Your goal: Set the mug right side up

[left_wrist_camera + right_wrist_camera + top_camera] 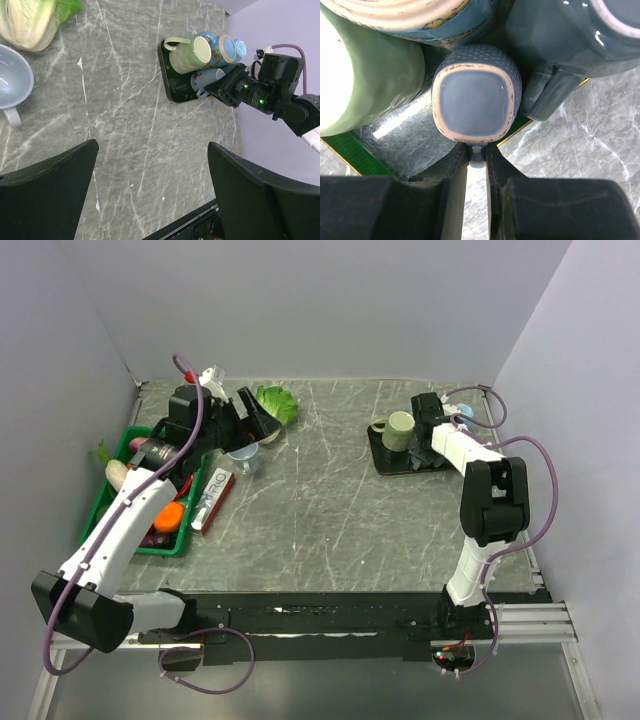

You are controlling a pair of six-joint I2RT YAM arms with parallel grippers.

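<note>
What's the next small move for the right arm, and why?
Probably a short straight lift. The right gripper has its jaws closed on the handle of the blue mug, which sits base-up on the tray, close beside a green mug. Clearing its neighbours first should leave room to turn it.

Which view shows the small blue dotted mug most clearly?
The right wrist view: the dotted mug fills the centre, handle between the jaws. The left wrist view shows it small; the top view hardly shows it.
</note>
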